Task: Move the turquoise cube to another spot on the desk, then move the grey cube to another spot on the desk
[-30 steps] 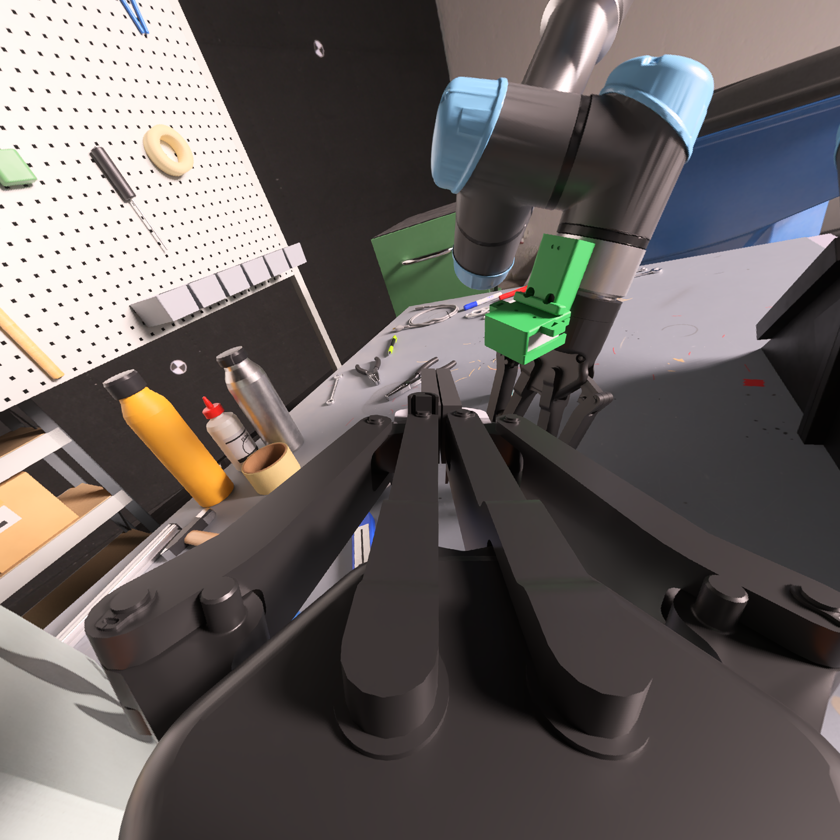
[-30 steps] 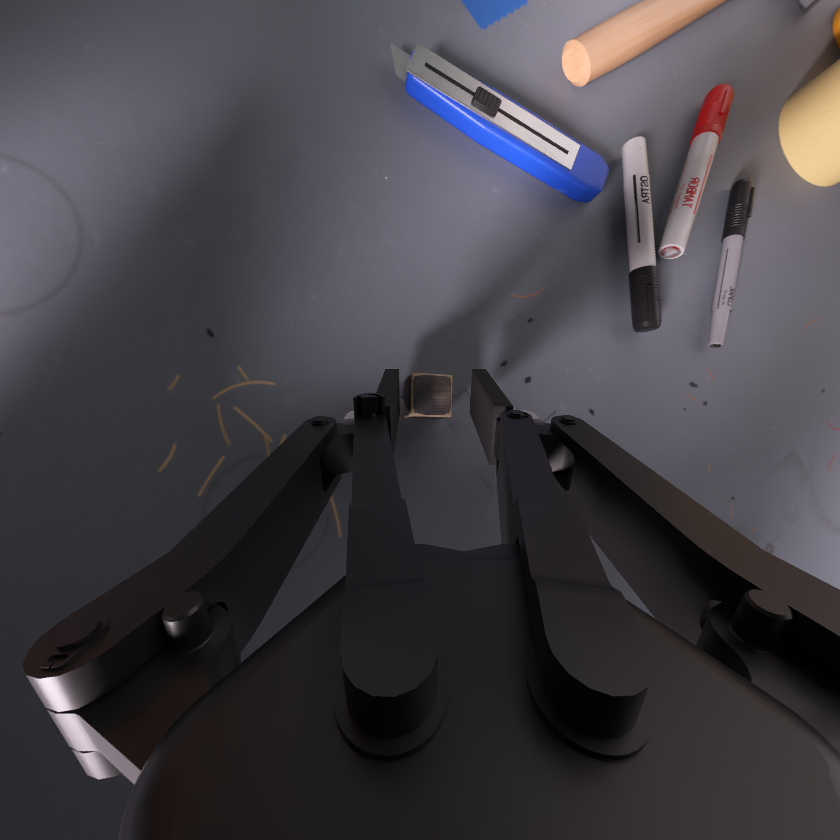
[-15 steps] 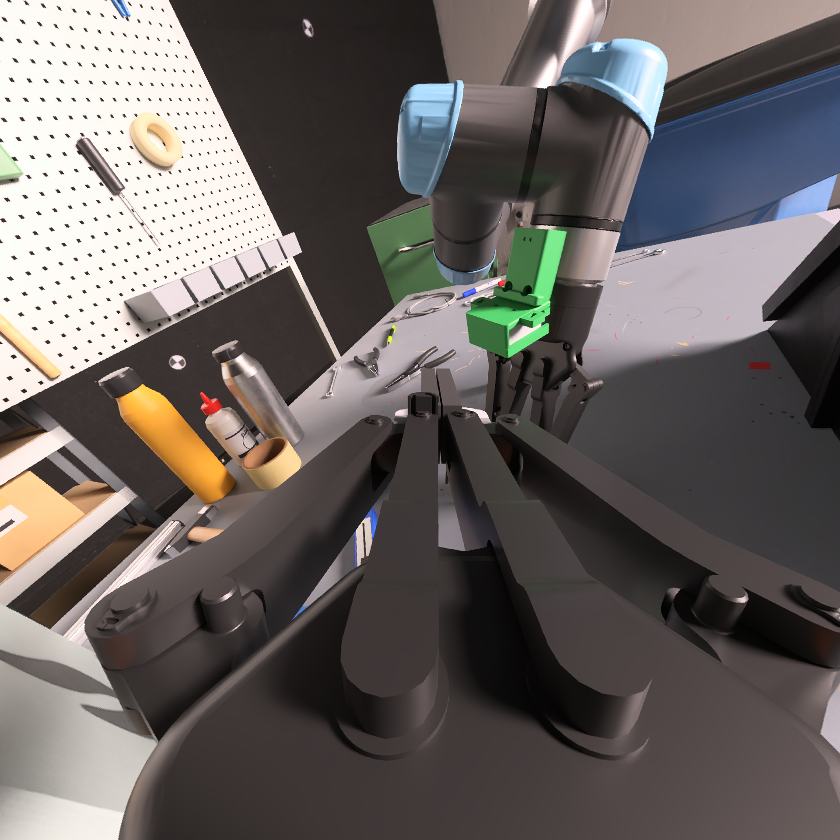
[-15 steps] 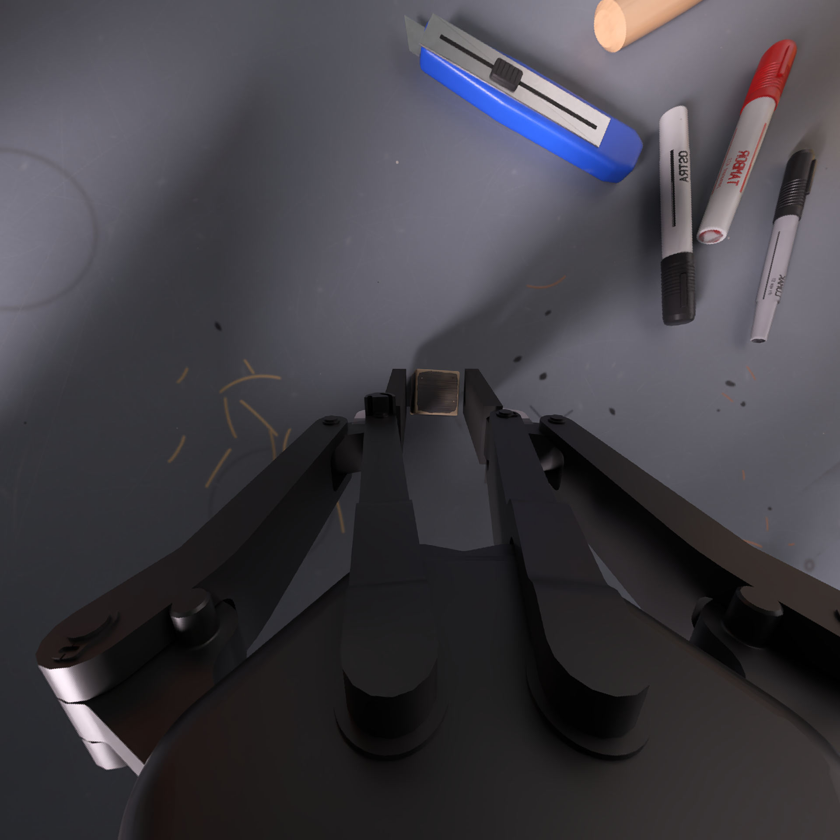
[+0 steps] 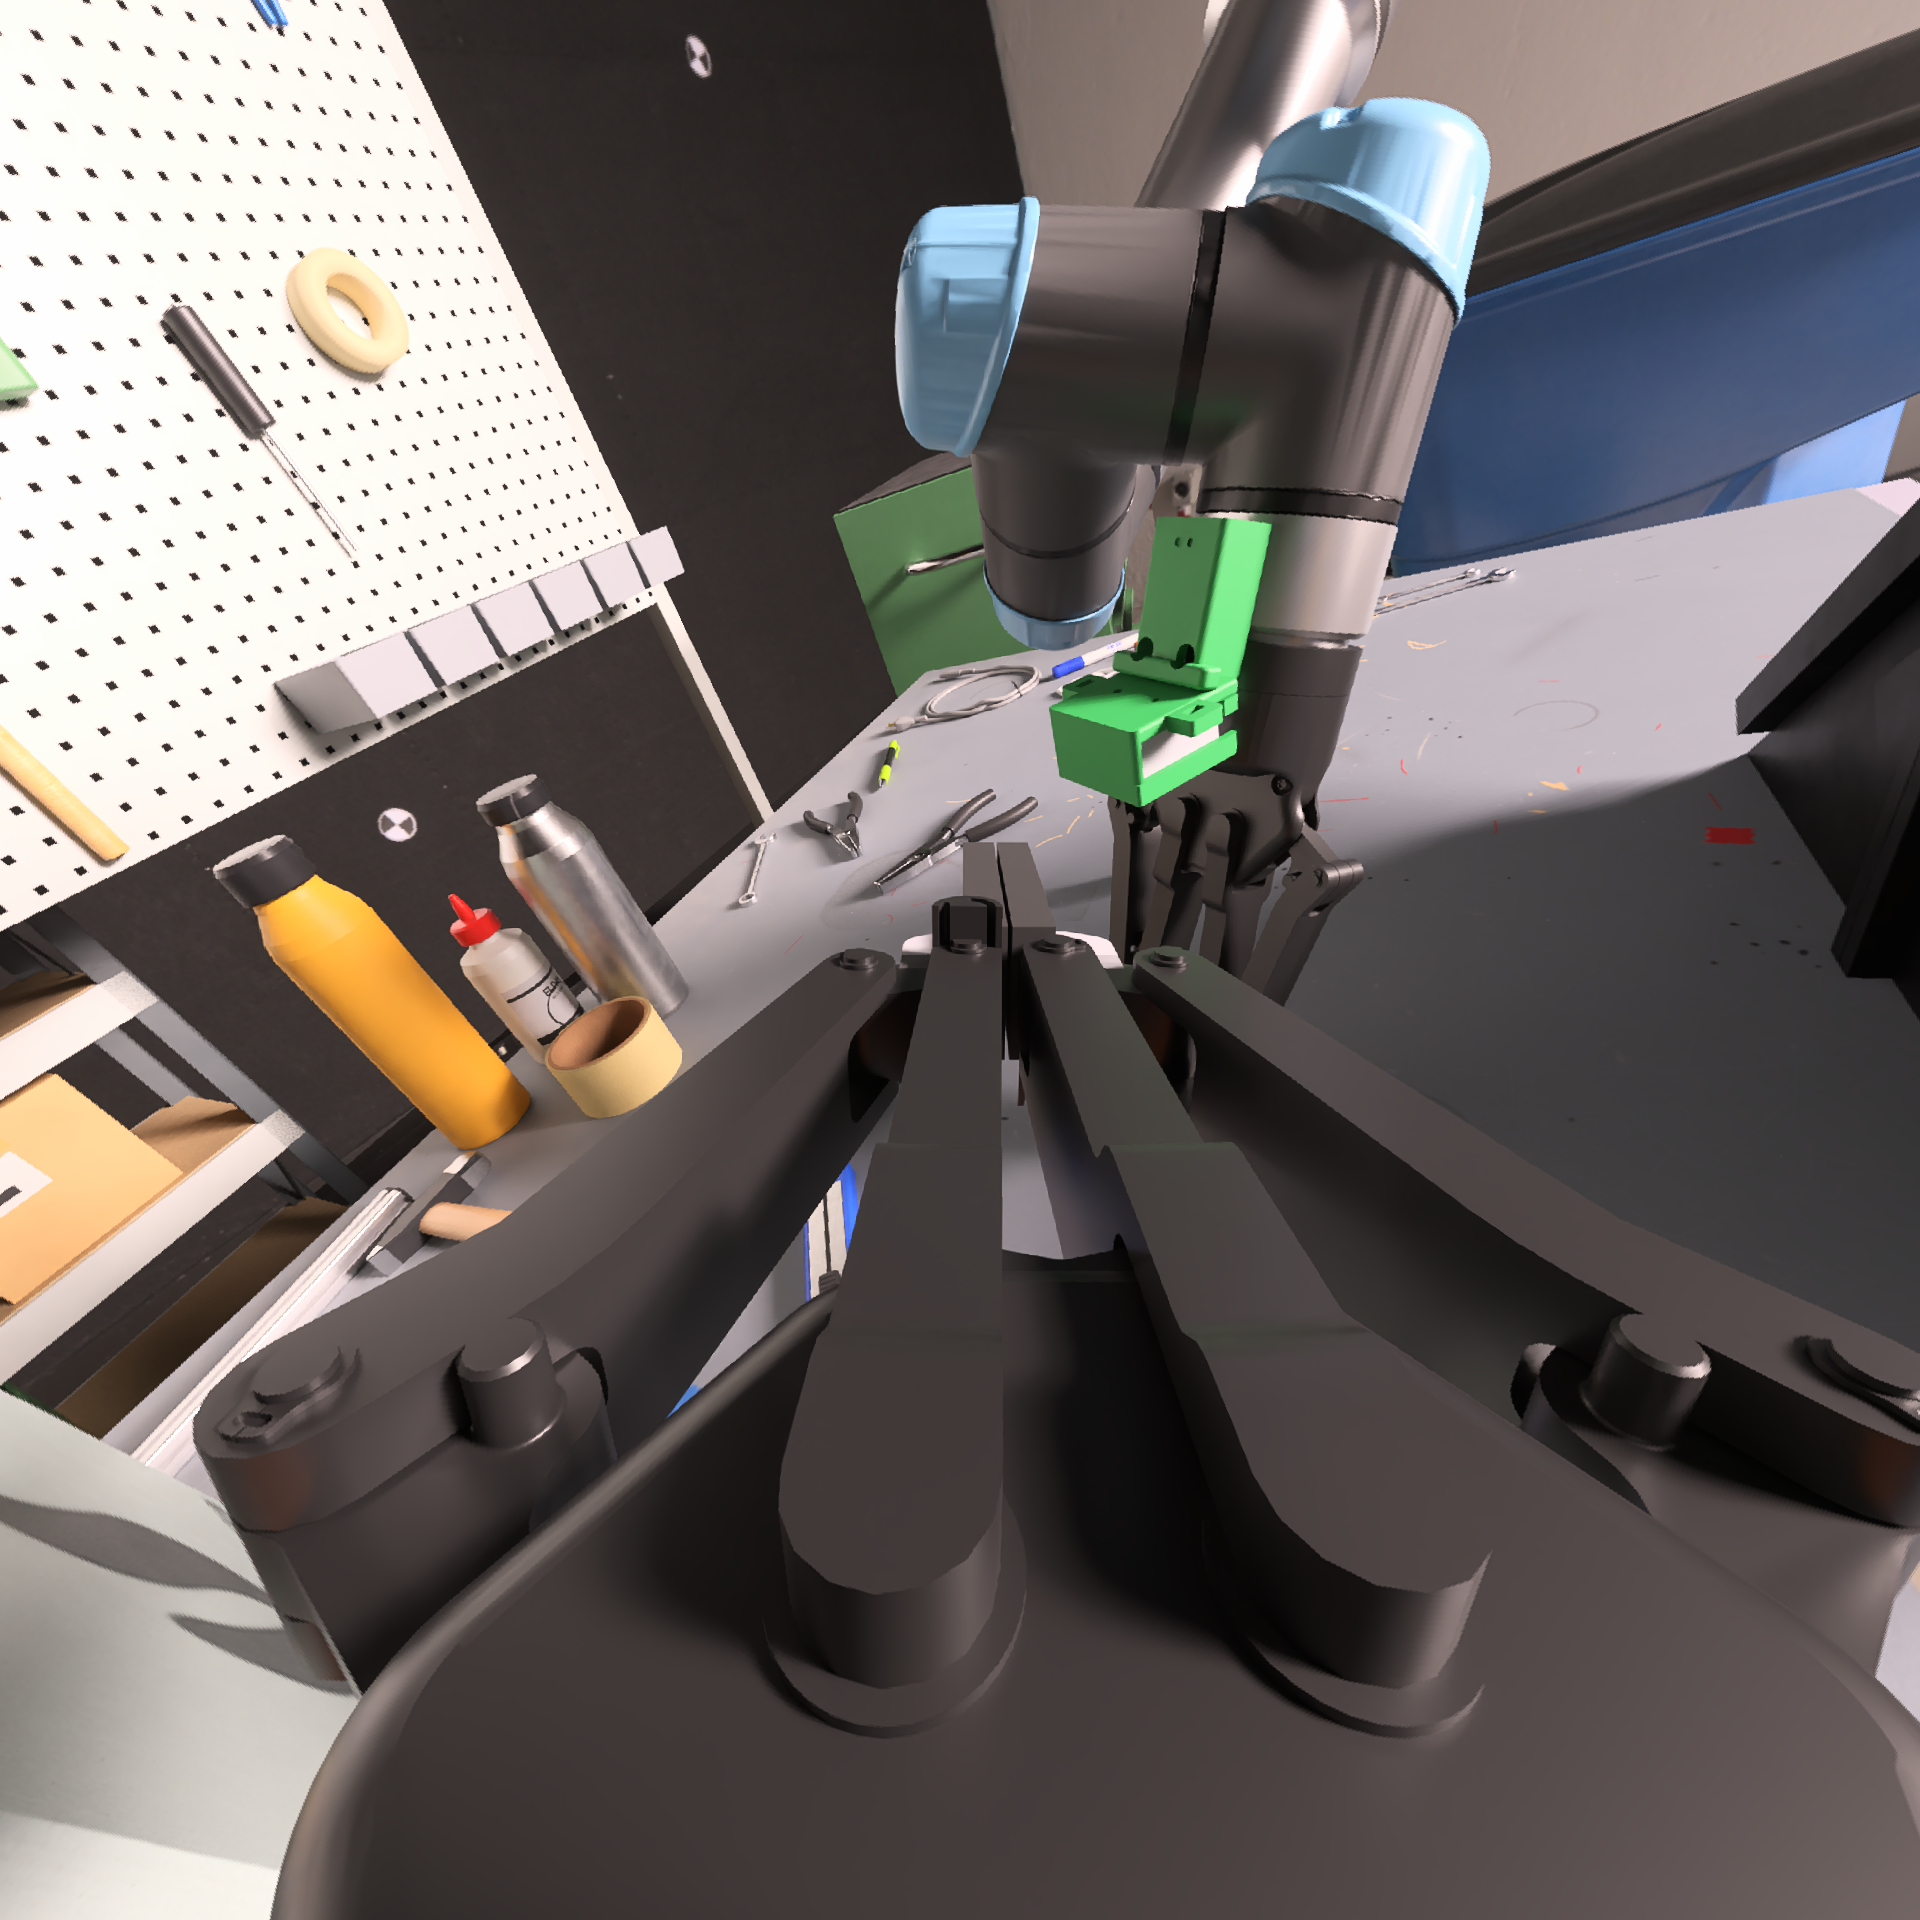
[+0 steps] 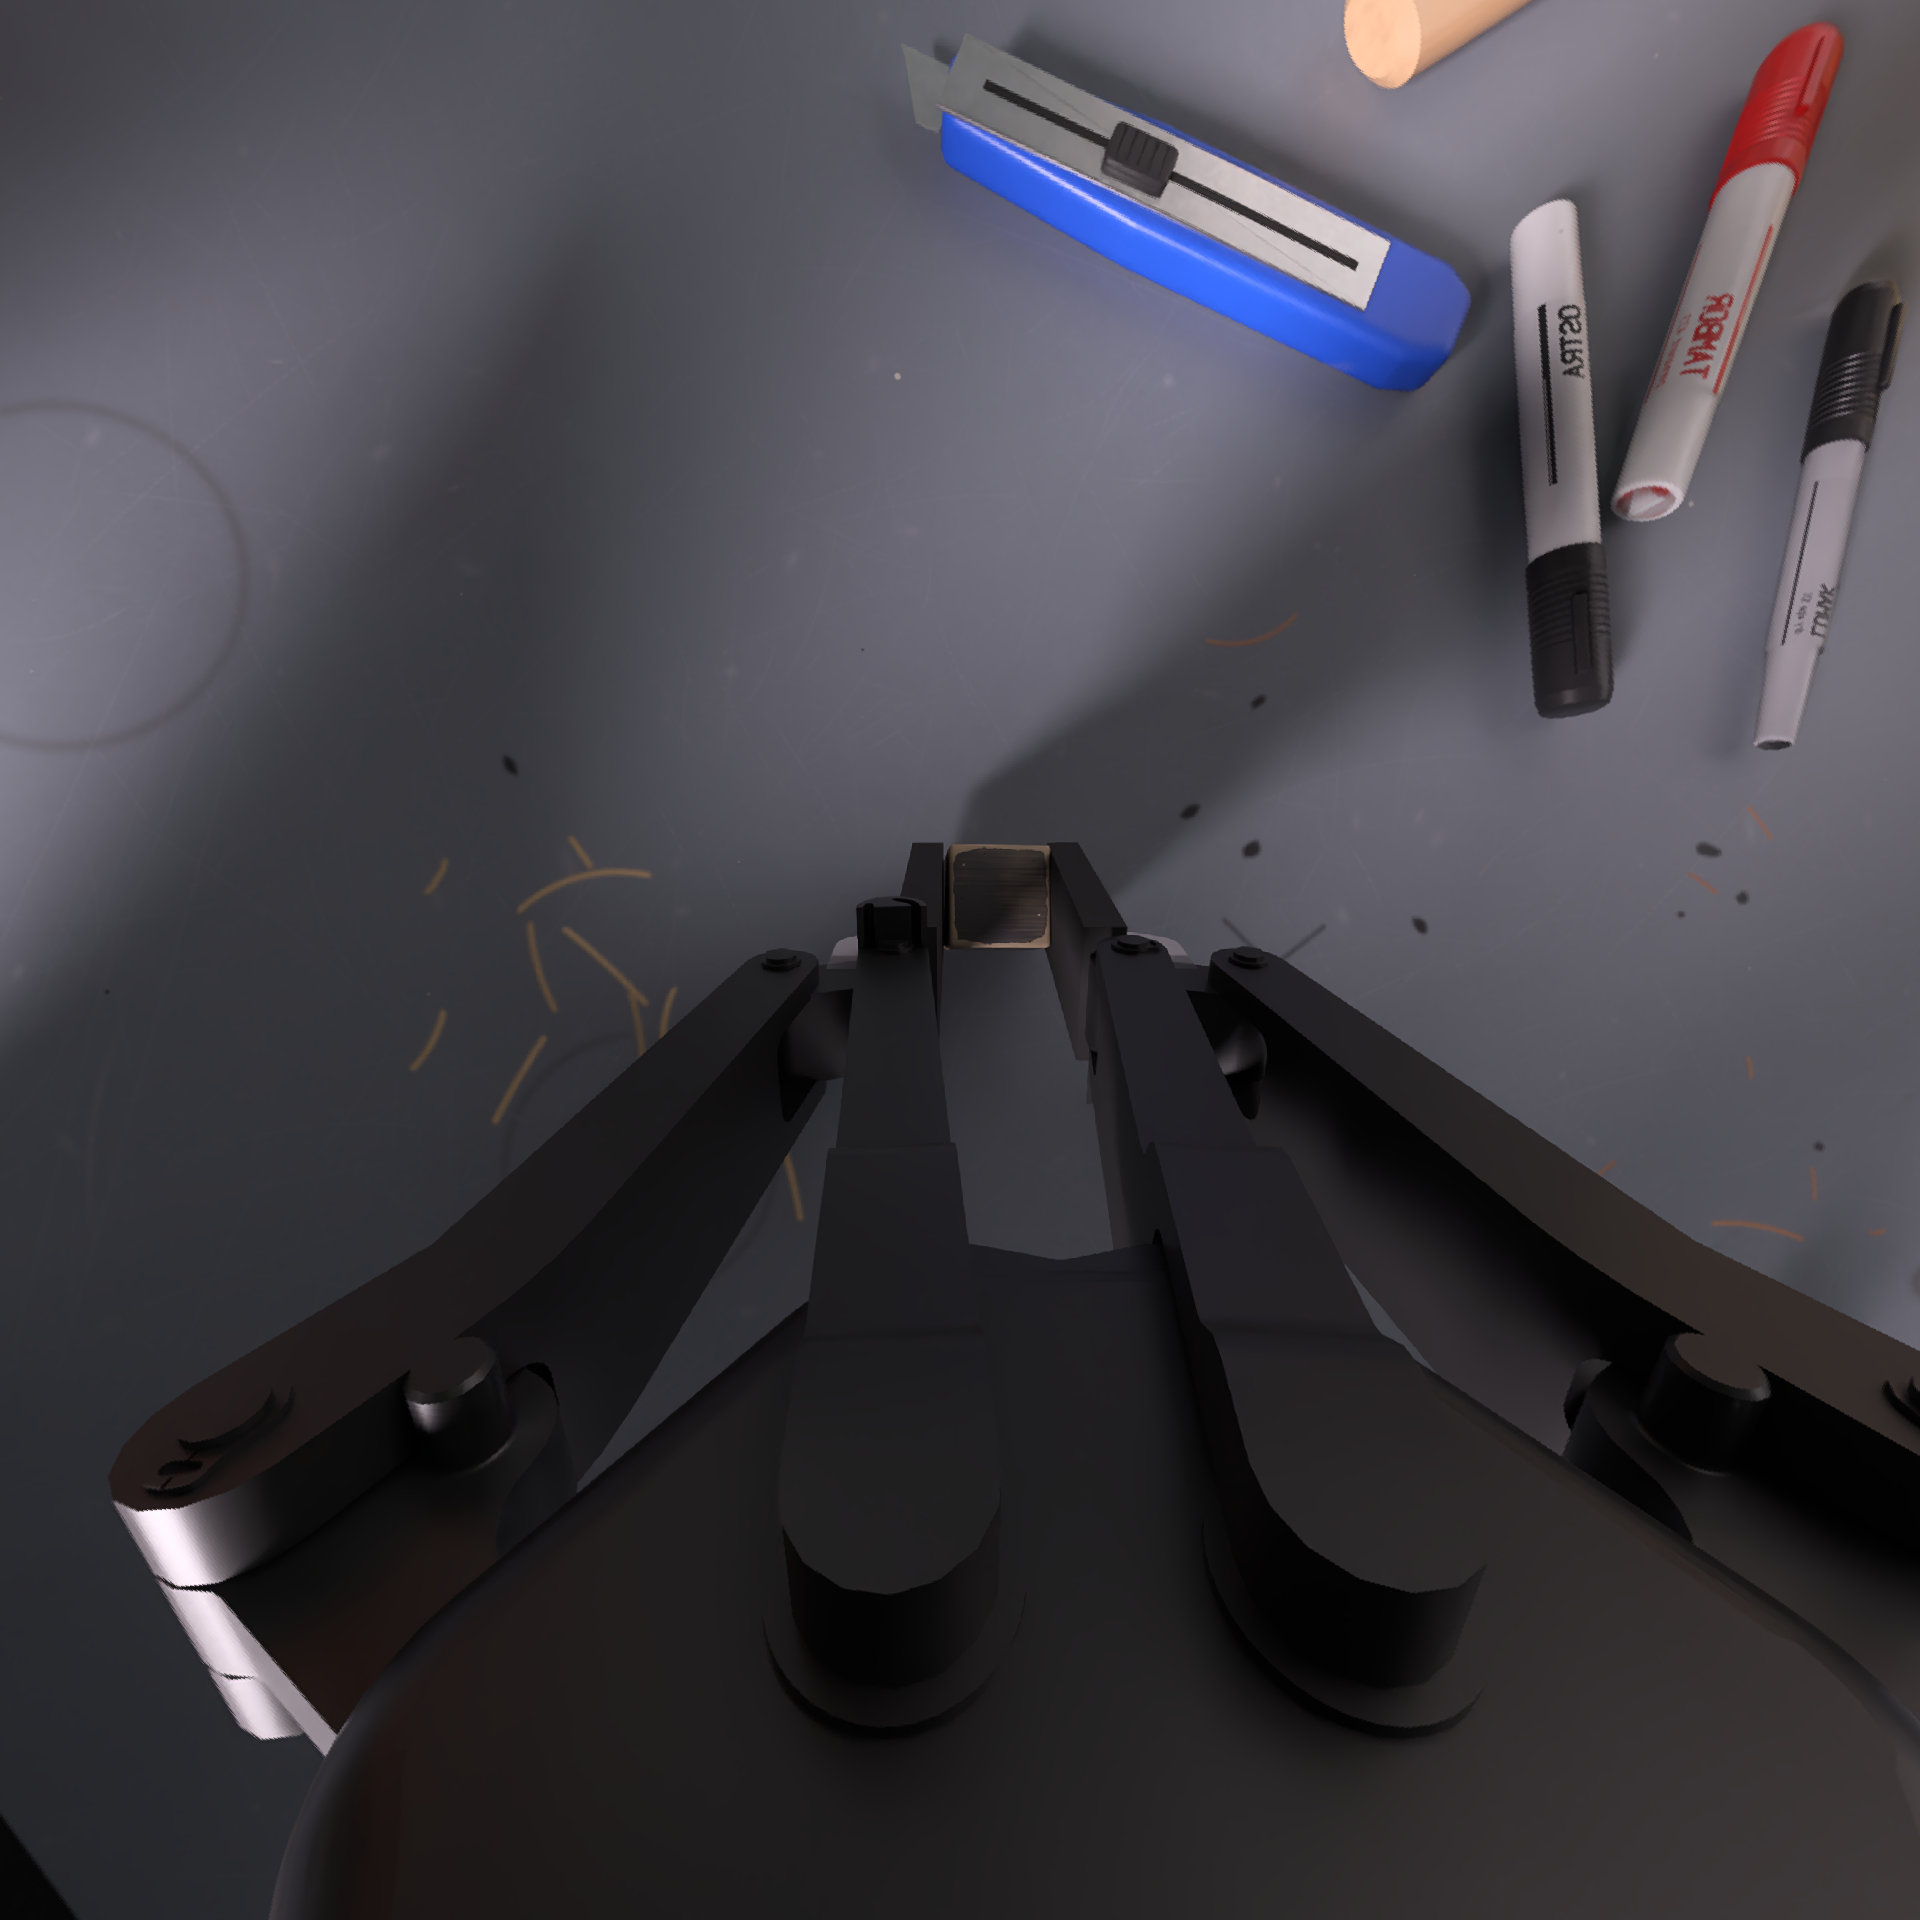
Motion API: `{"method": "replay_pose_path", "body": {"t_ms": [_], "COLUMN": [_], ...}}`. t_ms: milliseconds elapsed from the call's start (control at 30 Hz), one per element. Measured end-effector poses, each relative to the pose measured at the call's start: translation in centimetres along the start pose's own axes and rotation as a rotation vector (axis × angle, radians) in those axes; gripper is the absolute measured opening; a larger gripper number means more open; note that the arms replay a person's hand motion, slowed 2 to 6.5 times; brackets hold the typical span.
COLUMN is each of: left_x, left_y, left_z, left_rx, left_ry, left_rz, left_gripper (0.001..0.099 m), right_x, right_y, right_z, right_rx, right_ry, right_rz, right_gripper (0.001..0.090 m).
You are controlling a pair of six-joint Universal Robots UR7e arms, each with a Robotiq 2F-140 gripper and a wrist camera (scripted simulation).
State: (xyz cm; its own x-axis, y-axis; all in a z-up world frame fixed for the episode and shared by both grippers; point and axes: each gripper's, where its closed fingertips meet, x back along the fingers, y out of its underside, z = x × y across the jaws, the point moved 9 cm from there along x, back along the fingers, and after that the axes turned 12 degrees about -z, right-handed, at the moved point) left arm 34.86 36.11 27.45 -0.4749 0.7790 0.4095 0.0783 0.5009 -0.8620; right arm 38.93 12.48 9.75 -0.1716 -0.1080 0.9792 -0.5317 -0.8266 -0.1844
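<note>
In the right wrist view my right gripper (image 6: 997, 883) is shut on the grey cube (image 6: 997, 896), a small dark cube with pale edges held between the two fingertips above the grey desk (image 6: 623, 520). In the left wrist view my left gripper (image 5: 995, 883) is shut and empty, raised over the desk (image 5: 1558, 935). The right arm (image 5: 1195, 332) with its green wrist mount (image 5: 1153, 717) stands just beyond it, its gripper (image 5: 1205, 914) pointing down at the desk. The turquoise cube is not in view.
A blue utility knife (image 6: 1195, 218), three markers (image 6: 1558, 447) and a wooden handle (image 6: 1403, 42) lie beyond the right gripper. In the left wrist view an orange bottle (image 5: 374, 997), a glue bottle (image 5: 509, 966), a steel bottle (image 5: 582, 894), a tape roll (image 5: 613, 1055) and pliers (image 5: 956, 831) stand by the pegboard (image 5: 260, 416).
The right gripper's fingers have closed on the grey cube, and the knife and markers have shifted in its view. In the left wrist view the right arm has shifted slightly left.
</note>
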Motion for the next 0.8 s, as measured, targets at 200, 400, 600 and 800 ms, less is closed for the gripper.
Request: {"method": "replay_pose_path", "body": {"t_ms": [200,400,600,800], "left_x": [0.1,0.2,0.5,0.8], "left_y": [0.0,-0.1,-0.1,-0.2], "left_z": [0.0,0.0,0.0,-0.1], "left_rx": [-0.001,-0.002,-0.001,0.0], "left_ry": [-0.002,-0.008,-0.014,-0.022], "left_rz": [0.0,0.003,0.01,0.019], "left_gripper": [0.0009,0.0009,0.0009,0.0009], "right_x": [0.5,1.5,3.2,5.9], "right_y": [0.1,0.2,0.6,1.3], "right_z": [-0.2,-0.8,-1.1,-1.2], "right_rx": [-0.025,-0.014,-0.022,-0.039], "right_ry": [-0.009,0.0,0.033,0.063], "right_rz": [-0.003,0.025,0.076,0.154], "right_gripper": [0.0263,0.0263,0.0263,0.0263]}}
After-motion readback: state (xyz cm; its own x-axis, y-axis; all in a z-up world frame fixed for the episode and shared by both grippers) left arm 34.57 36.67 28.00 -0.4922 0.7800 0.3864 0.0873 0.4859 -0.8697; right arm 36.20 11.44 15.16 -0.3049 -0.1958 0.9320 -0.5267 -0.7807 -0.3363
